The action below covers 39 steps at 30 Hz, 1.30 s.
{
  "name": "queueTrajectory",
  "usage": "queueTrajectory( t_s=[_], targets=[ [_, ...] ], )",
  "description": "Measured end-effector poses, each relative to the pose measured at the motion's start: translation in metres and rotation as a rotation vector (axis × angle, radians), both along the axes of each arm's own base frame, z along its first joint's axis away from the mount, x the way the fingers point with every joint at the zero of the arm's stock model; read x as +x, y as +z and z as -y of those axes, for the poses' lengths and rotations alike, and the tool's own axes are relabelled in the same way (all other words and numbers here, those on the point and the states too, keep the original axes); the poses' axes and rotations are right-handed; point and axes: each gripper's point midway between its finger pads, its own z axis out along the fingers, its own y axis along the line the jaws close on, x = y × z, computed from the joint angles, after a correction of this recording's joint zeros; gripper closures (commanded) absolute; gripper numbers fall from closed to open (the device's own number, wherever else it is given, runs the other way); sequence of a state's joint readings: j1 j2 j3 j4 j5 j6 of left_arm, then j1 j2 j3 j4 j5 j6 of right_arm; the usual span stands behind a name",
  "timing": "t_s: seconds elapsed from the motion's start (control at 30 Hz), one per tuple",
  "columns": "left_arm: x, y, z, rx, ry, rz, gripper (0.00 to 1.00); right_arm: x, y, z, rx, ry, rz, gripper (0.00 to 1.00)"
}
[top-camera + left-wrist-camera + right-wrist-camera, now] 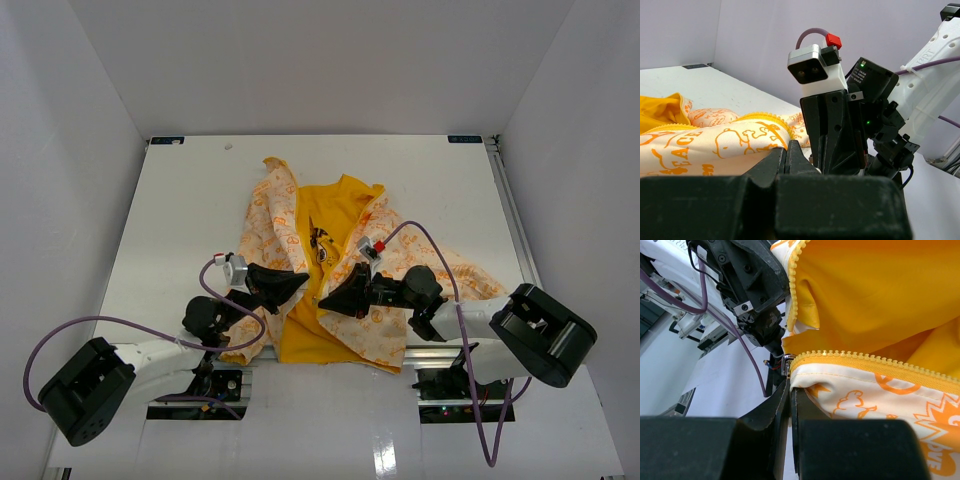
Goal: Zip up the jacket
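Jacket (340, 215) is spread open on the white desk (180, 200), close to the near edge. The yellow lining faces up and the two cream-and-orange front panels are flopped out to either side. Your left end effector (297, 281) is closed, with its tips at the inner edge of the left panel. From its wrist view you can't tell whether any cloth is actually pinched between them. Your right end effector (328, 303) is closed too, sitting on the inner edge of the right panel, just across the strip of lining from the left one. Its wrist view puts the tips right under the bottom end of the yellow zipper (865, 358), against the hem beside the small metal slider (787, 363).
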State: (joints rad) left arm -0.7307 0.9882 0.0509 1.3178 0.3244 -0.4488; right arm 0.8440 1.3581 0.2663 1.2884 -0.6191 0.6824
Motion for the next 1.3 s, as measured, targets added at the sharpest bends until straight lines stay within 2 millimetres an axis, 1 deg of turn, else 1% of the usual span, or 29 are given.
queueTrajectory(
  t_s=[0.2, 0.6, 0.87, 1.17, 1.3],
  targets=[
    [0.0, 0.0, 0.0, 0.0, -0.001, 0.0, 1.0, -0.003, 0.006, 0.002, 0.015, 0.011, 0.04, 0.92],
    [-0.001, 0.001, 0.0, -0.004, -0.003, 0.0, 1.0, -0.003, 0.006, 0.001, 0.015, 0.013, 0.045, 0.92],
    [-0.004, 0.003, 0.0, -0.007, -0.019, 0.009, 1.0, 0.003, 0.018, -0.005, 0.037, 0.013, 0.057, 0.92],
    [-0.007, 0.003, 0.001, -0.008, -0.037, 0.005, 1.0, 0.008, 0.019, -0.004, 0.038, 0.0, 0.047, 0.92],
    [-0.009, 0.007, 0.0, -0.018, -0.039, 0.011, 1.0, 0.01, 0.019, -0.002, 0.038, -0.006, 0.04, 0.92]
  ],
)
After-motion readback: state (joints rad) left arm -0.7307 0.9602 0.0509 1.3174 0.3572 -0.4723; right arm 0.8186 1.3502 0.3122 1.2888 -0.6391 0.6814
